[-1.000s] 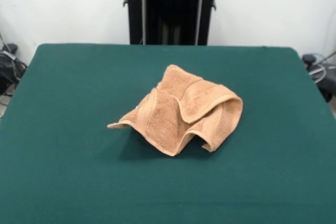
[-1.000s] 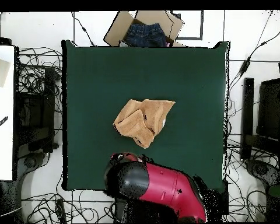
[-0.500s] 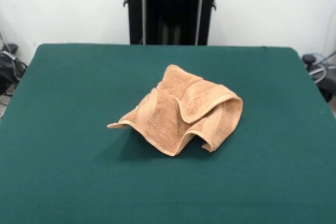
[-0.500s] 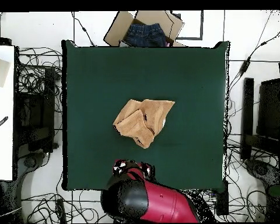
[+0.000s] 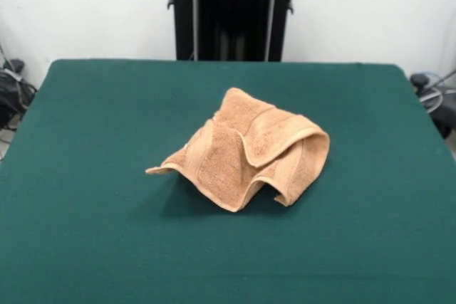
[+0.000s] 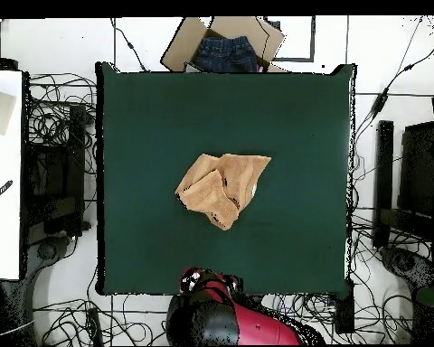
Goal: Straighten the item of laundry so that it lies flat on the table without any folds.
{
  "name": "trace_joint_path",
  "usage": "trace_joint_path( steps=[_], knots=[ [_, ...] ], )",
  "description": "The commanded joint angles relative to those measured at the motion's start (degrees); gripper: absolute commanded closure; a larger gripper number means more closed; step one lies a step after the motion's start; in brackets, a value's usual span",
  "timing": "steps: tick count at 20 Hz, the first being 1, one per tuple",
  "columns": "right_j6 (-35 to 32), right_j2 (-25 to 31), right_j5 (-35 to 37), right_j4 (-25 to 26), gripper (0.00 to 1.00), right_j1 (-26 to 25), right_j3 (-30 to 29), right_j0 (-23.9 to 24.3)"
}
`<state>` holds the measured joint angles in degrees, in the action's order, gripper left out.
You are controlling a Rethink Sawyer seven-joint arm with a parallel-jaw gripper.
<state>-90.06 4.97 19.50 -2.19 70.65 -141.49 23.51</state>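
Towel (image 5: 246,151) sits crumpled in a heap mid-table (image 5: 85,233), folded over itself. Soft, light and limp, it should drag easily; the loose corner at front-view left looks best to pinch. Gripper jaws: cannot tell.

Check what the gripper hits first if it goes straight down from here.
Probably bare table at the edge by the robot's base, or nothing; depth is unclear. The crumpled towel lies well apart from the gripper, outside that line.
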Motion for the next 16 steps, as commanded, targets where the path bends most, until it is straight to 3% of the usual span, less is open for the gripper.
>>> trace_joint_path(
  steps=[1,4,9,16],
  knots=[
    [-3.65,6.36,-9.81,4.07,0.00,-8.15,-3.91,1.43],
    [-3.87,5.83,-13.66,6.53,0.00,-15.84,0.57,0.83],
    [-5.03,5.41,-17.60,8.77,0.00,-23.48,4.74,0.77],
    [-6.29,6.45,-17.50,9.15,0.00,-29.21,7.47,2.15]
  ],
)
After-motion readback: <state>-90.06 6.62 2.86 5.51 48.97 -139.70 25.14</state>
